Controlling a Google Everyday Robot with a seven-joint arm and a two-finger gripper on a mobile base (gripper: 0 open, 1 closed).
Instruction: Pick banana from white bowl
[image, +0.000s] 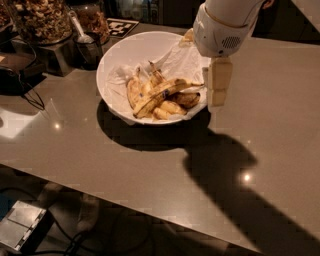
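The white bowl (131, 51) stands on the table (100, 165), toward its far side and clear of the jars (40, 20) and the metal cup (88, 44) at the back left. This leaves open access from above and from the right. Its crumpled paper lining (186, 61) cradles several bananas in a loose pile near the bowl's front. The banana (187, 99), short, plump and heavily brown-blotched, lies at the right edge of that pile. It sits partly beneath the longer banana (161, 95), which crosses the pile diagonally and bears a small blue sticker. My wrist housing (220, 34) is over the bowl's right rim. My jaws hang straight down from it, just beside the target and to its right, apparently above it and touching nothing. This pose suits a vertical descent. The jaws present edge-on as a single pale block, but they are spread fully open. No fruit is in them, as every banana rests in the bowl. Judgement: approach phase; the grasp is not yet made.
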